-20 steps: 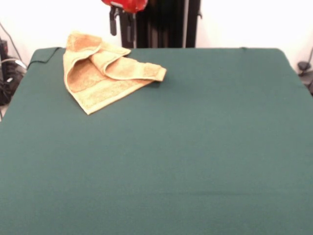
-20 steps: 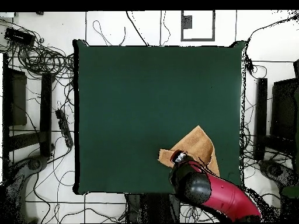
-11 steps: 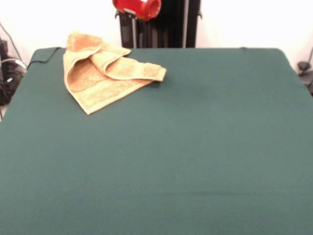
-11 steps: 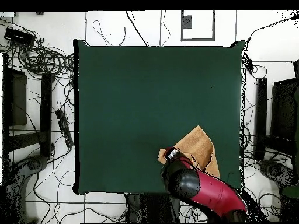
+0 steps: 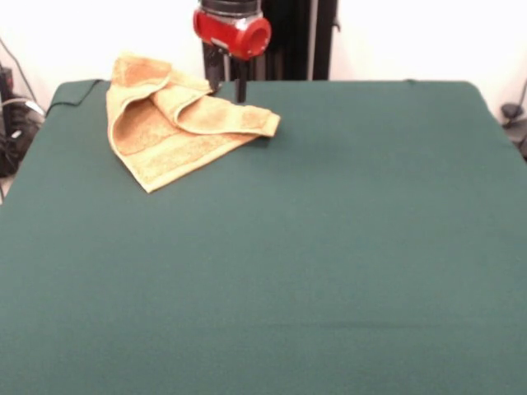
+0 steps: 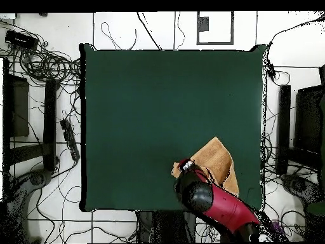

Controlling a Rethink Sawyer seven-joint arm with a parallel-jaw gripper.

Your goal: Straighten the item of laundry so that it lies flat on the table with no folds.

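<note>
The gripper [image 5: 227,85] is seen with its two dark fingers [image 5: 240,89] held apart around nothing, poised just above the towel [image 5: 169,122]. The towel is crumpled in folds near a far corner of the table [image 5: 329,247].

A wide bench [image 5: 329,247] covered in dark green cloth carries one thing: a small orange-tan towel [image 5: 169,123]. The towel lies crumpled near one corner of the bench, folded over itself in several layers, with one pointed corner lying flat on the cloth. The overhead view shows it by the bench's edge [image 6: 216,159].
</note>
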